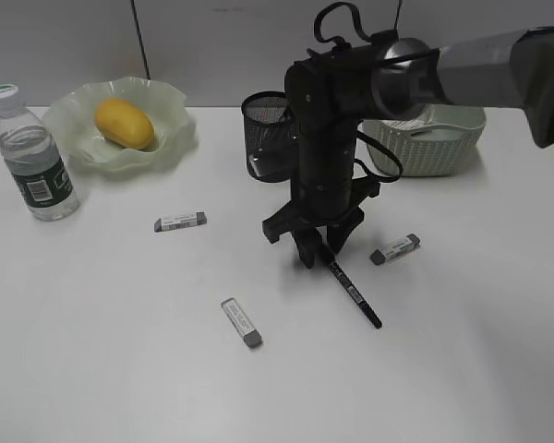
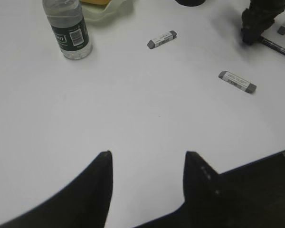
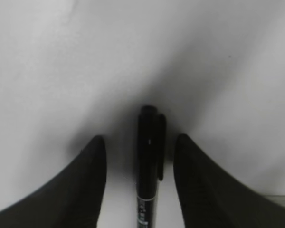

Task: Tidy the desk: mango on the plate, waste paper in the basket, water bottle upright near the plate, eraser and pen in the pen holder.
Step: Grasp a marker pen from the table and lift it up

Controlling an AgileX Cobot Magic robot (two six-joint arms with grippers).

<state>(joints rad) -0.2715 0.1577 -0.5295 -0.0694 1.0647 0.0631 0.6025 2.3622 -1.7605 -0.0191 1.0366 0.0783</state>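
- while the right gripper [image 3: 138, 142] hangs low over the desk [image 1: 120, 369], the pen [image 3: 148, 161] lies between its two spread fingers, neither finger visibly touching it, so the jaws are open and holding nothing.
- the pen's long axis runs with the gap, cap end pointing away from the wrist; in the exterior view the pen [image 1: 355, 294] runs from under the gripper [image 1: 319, 247] toward the near right, flat on the desk.
- my judgement: closing needs only a short drop; the fingers already straddle the barrel across its width.
- the pen holder [image 1: 268, 129] stands just behind the right arm, so this arm is nearer to both pen and cup.
- the left gripper [image 2: 147, 161] is open and empty, well apart over bare desk.
- three erasers lie loose: one [image 1: 180, 221] mid-left, one [image 1: 242, 322] near front, one [image 1: 394, 249] right of the gripper.
- mango [image 1: 124, 124] sits in the plate [image 1: 171, 138]; water bottle [image 1: 34, 155] stands upright beside it.
- hidden: the arm covers part of the basket [image 1: 443, 138] and pen holder; no waste paper is in sight, and the basket's inside can be seen only in part.
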